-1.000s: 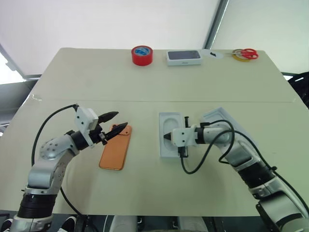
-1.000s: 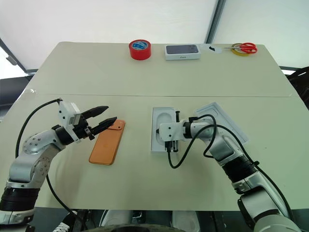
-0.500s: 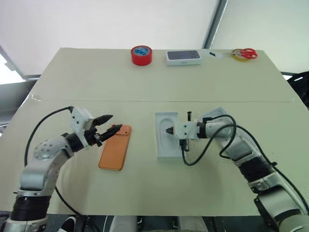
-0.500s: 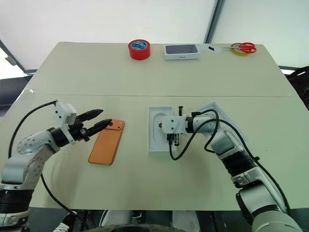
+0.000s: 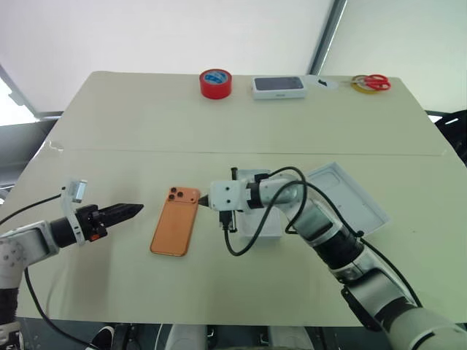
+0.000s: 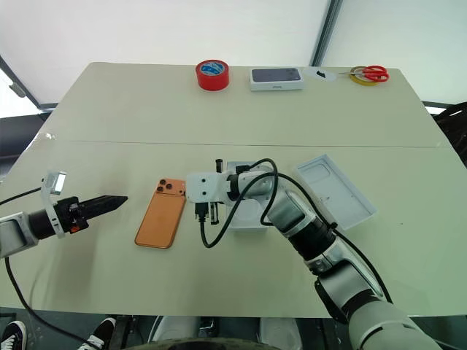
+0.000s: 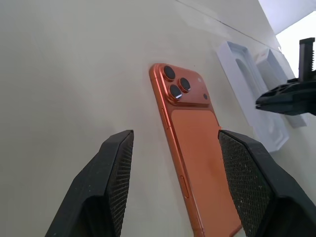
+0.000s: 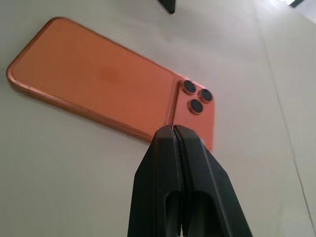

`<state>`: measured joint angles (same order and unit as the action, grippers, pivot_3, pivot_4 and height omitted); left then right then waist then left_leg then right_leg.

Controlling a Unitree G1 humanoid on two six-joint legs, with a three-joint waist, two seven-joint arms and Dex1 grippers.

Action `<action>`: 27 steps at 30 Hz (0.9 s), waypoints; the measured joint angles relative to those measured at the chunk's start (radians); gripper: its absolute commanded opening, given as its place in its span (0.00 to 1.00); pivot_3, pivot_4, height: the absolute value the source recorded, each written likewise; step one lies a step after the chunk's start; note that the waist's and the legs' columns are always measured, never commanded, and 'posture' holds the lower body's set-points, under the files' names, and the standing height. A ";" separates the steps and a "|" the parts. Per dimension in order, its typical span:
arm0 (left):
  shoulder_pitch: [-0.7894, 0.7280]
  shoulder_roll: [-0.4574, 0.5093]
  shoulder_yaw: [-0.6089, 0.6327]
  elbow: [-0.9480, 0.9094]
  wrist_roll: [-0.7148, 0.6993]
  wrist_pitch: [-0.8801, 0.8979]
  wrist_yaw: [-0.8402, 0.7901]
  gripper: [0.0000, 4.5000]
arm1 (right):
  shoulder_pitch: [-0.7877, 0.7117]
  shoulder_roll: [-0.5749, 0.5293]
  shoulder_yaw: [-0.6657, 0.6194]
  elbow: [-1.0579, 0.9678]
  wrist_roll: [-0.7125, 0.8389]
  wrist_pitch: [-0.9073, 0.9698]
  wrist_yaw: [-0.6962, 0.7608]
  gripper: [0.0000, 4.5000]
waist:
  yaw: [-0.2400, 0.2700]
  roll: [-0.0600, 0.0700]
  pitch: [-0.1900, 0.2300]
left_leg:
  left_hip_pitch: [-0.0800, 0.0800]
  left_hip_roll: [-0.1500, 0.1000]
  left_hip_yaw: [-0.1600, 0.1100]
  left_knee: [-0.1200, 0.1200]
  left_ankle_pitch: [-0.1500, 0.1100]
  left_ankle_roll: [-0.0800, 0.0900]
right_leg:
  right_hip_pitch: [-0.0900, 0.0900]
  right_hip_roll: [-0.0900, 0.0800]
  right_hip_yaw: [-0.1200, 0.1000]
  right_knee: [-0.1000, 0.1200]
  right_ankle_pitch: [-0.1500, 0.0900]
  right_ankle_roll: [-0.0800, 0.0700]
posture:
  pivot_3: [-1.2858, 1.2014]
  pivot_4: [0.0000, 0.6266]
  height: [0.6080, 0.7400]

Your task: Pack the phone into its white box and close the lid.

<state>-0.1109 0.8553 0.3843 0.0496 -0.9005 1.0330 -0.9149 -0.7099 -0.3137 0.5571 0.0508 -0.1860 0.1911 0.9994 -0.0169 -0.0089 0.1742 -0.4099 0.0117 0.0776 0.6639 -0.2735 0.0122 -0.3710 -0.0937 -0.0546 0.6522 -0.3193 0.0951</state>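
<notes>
I've got the phone (image 5: 176, 224) lying camera-side up on the counter (image 5: 131, 131), my right gripper (image 5: 203, 202) pinched closed at its camera corner, left gripper (image 5: 131, 211) open just beside it, so a careless nudge could skate it away.

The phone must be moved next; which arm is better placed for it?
Probably the left. The right gripper sits shut, tip at the phone near its cameras. The left gripper is open and faces the phone from the side.
</notes>
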 measured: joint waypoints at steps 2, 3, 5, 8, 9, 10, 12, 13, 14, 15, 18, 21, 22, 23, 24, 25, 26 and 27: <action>0.001 0.000 -0.043 0.000 0.008 0.011 -0.017 0.64 | 0.000 0.002 0.039 0.015 -0.015 0.014 0.025 0.00 | -0.004 0.000 0.000 | -0.001 0.000 0.000 0.000 0.000 0.000 | 0.000 0.000 0.000 0.000 0.000 0.000 | 0.52 0.24 0.92; 0.001 -0.002 -0.062 0.000 0.014 0.013 -0.023 0.64 | 0.000 0.007 0.055 0.016 -0.023 0.017 0.031 0.00 | -0.006 0.000 0.000 | -0.002 0.000 0.001 0.000 0.000 0.000 | 0.000 0.000 0.000 0.001 0.000 0.000 | 0.52 0.24 0.92; -0.001 -0.008 -0.095 -0.001 0.033 0.007 -0.031 0.64 | -0.006 0.009 0.083 0.029 -0.050 0.014 0.038 0.00 | -0.009 0.000 0.000 | -0.002 0.000 0.001 0.000 0.000 0.000 | -0.001 0.000 0.001 0.002 0.000 0.000 | 0.52 0.24 0.92; -0.007 -0.015 -0.115 -0.003 0.061 -0.013 -0.041 0.64 | -0.029 0.011 0.101 0.060 -0.083 0.005 0.037 0.00 | -0.009 0.001 0.000 | -0.002 0.000 0.001 0.000 0.000 0.000 | -0.001 0.000 0.001 0.002 0.000 0.000 | 0.52 0.24 0.92; -0.010 -0.019 -0.124 -0.003 0.071 -0.025 -0.043 0.64 | -0.037 0.017 0.102 0.072 -0.090 0.004 0.034 0.00 | -0.007 0.001 0.000 | -0.002 0.000 0.001 0.000 0.000 0.000 | -0.002 0.000 0.001 0.002 0.000 0.000 | 0.52 0.24 0.92; -0.013 -0.026 -0.130 -0.004 0.080 -0.038 -0.046 0.64 | -0.041 0.023 0.102 0.079 -0.096 0.005 0.029 0.00 | -0.005 0.001 0.000 | -0.001 0.000 0.001 0.000 0.000 0.000 | -0.002 -0.001 0.000 0.002 0.000 0.000 | 0.52 0.24 0.92; -0.020 -0.037 -0.139 -0.003 0.090 -0.044 -0.048 0.64 | -0.044 0.035 0.101 0.089 -0.108 0.012 0.021 0.00 | -0.002 0.001 -0.001 | 0.000 -0.001 0.001 0.000 0.000 -0.001 | -0.002 -0.001 0.000 0.002 0.000 0.000 | 0.52 0.24 0.92; -0.023 -0.038 -0.144 -0.004 0.095 -0.045 -0.049 0.64 | -0.044 0.040 0.102 0.092 -0.114 0.013 0.015 0.00 | -0.001 0.001 -0.001 | 0.000 -0.001 0.001 0.000 0.000 -0.001 | -0.002 -0.001 0.000 0.002 0.000 0.000 | 0.52 0.24 0.92; -0.025 -0.038 -0.151 -0.007 0.103 -0.047 -0.052 0.64 | -0.044 0.049 0.102 0.095 -0.119 0.013 0.009 0.00 | -0.001 0.001 -0.002 | 0.000 -0.001 0.001 0.000 0.000 0.000 | -0.001 -0.002 0.000 0.002 0.000 0.000 | 0.52 0.24 0.92; -0.028 -0.039 -0.160 -0.012 0.109 -0.047 -0.053 0.64 | -0.044 0.053 0.102 0.097 -0.123 0.013 0.006 0.00 | -0.001 0.002 -0.002 | 0.000 -0.001 0.001 0.000 0.000 0.000 | -0.001 -0.002 0.000 0.002 0.000 0.000 | 0.52 0.24 0.92; -0.045 -0.076 -0.177 -0.023 0.126 -0.043 -0.043 0.64 | -0.043 0.059 0.102 0.102 -0.124 0.020 0.000 0.00 | 0.003 0.006 -0.005 | 0.000 -0.003 0.001 0.000 0.000 0.000 | -0.001 -0.003 0.000 0.002 0.000 0.000 | 0.52 0.24 0.92; -0.067 -0.115 -0.186 -0.034 0.135 -0.028 -0.016 0.64 | -0.040 0.053 0.101 0.102 -0.126 0.024 0.001 0.00 | 0.006 0.008 -0.009 | 0.001 -0.003 0.000 0.000 -0.001 0.001 | 0.000 -0.004 0.000 0.002 0.000 0.000 | 0.52 0.24 0.92; -0.079 -0.128 -0.185 -0.035 0.132 -0.007 0.002 0.64 | -0.038 0.049 0.100 0.102 -0.127 0.024 0.001 0.00 | 0.007 0.010 -0.011 | 0.001 -0.004 0.000 0.000 -0.001 0.001 | 0.001 -0.004 0.000 0.002 0.000 0.000 | 0.52 0.24 0.92; -0.091 -0.141 -0.183 -0.043 0.127 0.023 0.022 0.64 | -0.037 0.044 0.100 0.102 -0.127 0.024 0.001 0.00 | 0.010 0.011 -0.012 | 0.002 -0.005 0.000 0.000 -0.001 0.001 | 0.002 -0.005 0.000 0.002 0.000 0.000 | 0.52 0.24 0.92; -0.099 -0.148 -0.180 -0.053 0.125 0.048 0.042 0.64 | -0.036 0.040 0.100 0.102 -0.127 0.023 0.001 0.00 | 0.010 0.012 -0.013 | 0.003 -0.005 -0.001 0.000 -0.001 0.002 | 0.003 -0.006 0.000 0.002 0.000 0.000 | 0.52 0.24 0.92; -0.106 -0.157 -0.174 -0.063 0.124 0.074 0.060 0.64 | -0.036 0.037 0.099 0.102 -0.127 0.021 0.001 0.00 | 0.010 0.012 -0.014 | 0.003 -0.006 -0.001 0.000 -0.001 0.002 | 0.004 -0.006 0.000 0.002 0.000 0.000 | 0.52 0.24 0.92; -0.112 -0.165 -0.170 -0.075 0.124 0.094 0.078 0.64 | -0.036 0.034 0.097 0.102 -0.127 0.021 0.001 0.00 | 0.010 0.012 -0.014 | 0.003 -0.006 -0.001 0.000 -0.001 0.002 | 0.004 -0.007 0.000 0.002 0.000 0.000 | 0.52 0.24 0.92; -0.119 -0.173 -0.166 -0.087 0.123 0.116 0.096 0.64 | -0.036 0.031 0.095 0.102 -0.127 0.021 0.001 0.00 | 0.010 0.013 -0.015 | 0.003 -0.007 -0.001 0.000 -0.001 0.002 | 0.004 -0.007 0.000 0.002 0.000 0.000 | 0.52 0.24 0.92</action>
<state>-0.2294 0.6824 0.2182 -0.0378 -0.7771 1.1488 -0.8187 -0.7455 -0.2832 0.6518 0.1525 -0.3129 0.2125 1.0007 -0.0067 0.0037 0.1595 -0.4067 0.0048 0.0763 0.6639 -0.2749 0.0146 -0.3671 -0.1008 -0.0548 0.6546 -0.3193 0.0949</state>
